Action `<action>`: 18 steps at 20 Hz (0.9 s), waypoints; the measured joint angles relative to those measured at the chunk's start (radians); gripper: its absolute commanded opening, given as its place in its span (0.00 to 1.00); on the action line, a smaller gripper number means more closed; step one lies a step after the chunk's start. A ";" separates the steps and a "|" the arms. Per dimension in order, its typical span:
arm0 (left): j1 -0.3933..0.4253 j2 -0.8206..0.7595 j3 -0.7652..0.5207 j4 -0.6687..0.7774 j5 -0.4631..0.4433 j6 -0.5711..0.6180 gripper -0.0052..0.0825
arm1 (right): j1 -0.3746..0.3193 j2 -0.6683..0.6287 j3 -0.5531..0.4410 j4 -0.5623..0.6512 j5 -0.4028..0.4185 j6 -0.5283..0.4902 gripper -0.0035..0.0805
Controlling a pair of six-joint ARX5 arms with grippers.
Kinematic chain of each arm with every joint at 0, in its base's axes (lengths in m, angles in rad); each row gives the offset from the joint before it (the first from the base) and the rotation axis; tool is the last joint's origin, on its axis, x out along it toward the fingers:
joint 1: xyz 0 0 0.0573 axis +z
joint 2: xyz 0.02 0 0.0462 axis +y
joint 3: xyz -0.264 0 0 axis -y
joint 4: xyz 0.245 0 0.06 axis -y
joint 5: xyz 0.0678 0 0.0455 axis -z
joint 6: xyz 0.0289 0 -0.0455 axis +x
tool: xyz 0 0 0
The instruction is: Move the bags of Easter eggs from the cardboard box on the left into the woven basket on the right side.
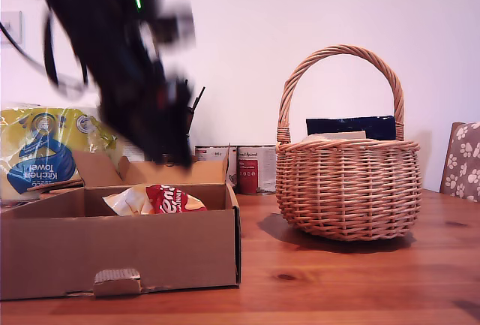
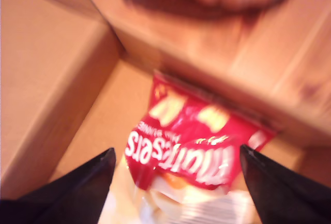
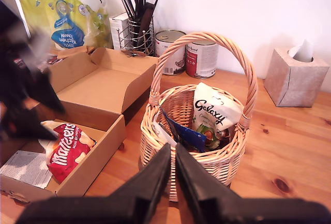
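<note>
**Two bags left in the box: claw spread above them, no grasp yet**

The wooden table (image 1: pixel 337 280) carries the cardboard box (image 1: pixel 112 242) at the exterior view's left and the woven basket (image 1: pixel 349 190) at the exterior view's right, standing apart with bare wood between them. The first arm (image 1: pixel 127 77) hangs over the box and shows blurred.

The white bag with dark script (image 3: pixel 214 113) lies inside the basket beside a dark navy packet (image 3: pixel 181 133). The cream-yellow bag lies on the box floor, the red bag close against the wall nearest the basket.

The first gripper (image 2: pixel 176 157) is released, its fingers (image 2: pixel 93 182) spread wide to either side of the red bag and holding nothing. The second gripper (image 3: pixel 173 151) is clenched on nothing, near the basket's front rim.

Judgement: the step in hand is the pick of one of the two remaining bags.
- The plastic looks crinkly and slack, so a pinch on the full middle should hold better than one on a loose edge.
- The box wall is close, so the descent should be straight, keeping the near finger off the cardboard.
- The lift must clear both the box wall and the basket's arched handle (image 1: pixel 341 55).
</note>
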 measured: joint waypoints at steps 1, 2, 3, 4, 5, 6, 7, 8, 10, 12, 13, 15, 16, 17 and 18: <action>0.002 0.021 0.000 0.010 -0.002 0.054 0.87 | 0.000 0.000 0.000 0.000 -0.002 0.000 0.03; 0.006 0.029 0.000 0.016 -0.002 0.101 0.87 | 0.000 0.000 0.000 0.000 -0.003 0.000 0.03; 0.012 0.029 0.000 0.025 0.006 0.145 0.87 | 0.000 0.000 0.000 0.000 -0.004 0.000 0.03; 0.023 0.029 0.000 0.040 0.023 0.157 0.87 | 0.000 0.000 0.000 0.000 -0.004 0.000 0.03; 0.030 0.029 0.000 0.051 0.035 0.159 0.87 | 0.000 0.000 0.000 0.000 -0.004 0.000 0.03; 0.041 0.029 0.000 0.055 0.053 0.158 0.87 | 0.000 0.000 0.000 0.000 -0.004 0.000 0.03; 0.055 0.029 0.000 0.055 0.080 0.147 0.87 | 0.000 0.000 0.000 0.000 -0.005 0.000 0.03; 0.069 0.030 0.000 0.053 0.110 0.139 0.87 | 0.000 0.000 0.000 0.000 -0.005 0.000 0.03; 0.087 0.040 0.000 0.053 0.154 0.120 0.87 | 0.000 0.000 0.000 0.002 -0.006 0.000 0.03; 0.091 0.079 0.001 0.055 0.174 0.106 0.87 | 0.000 0.000 0.000 0.007 -0.006 0.000 0.03; 0.089 0.109 0.001 0.053 0.184 0.094 0.87 | 0.000 0.000 0.000 0.008 -0.006 0.000 0.03; 0.084 0.158 0.001 0.049 0.200 0.077 0.86 | 0.000 0.000 0.000 0.008 -0.006 0.000 0.03; 0.084 0.163 0.001 0.047 0.205 0.069 0.84 | 0.000 0.000 0.000 0.008 -0.006 0.000 0.03; 0.084 0.161 0.001 0.048 0.206 0.066 0.77 | 0.000 0.000 0.000 0.008 -0.006 0.000 0.03; 0.084 0.161 0.001 0.047 0.206 0.065 0.65 | 0.000 0.000 0.000 0.008 -0.009 0.000 0.03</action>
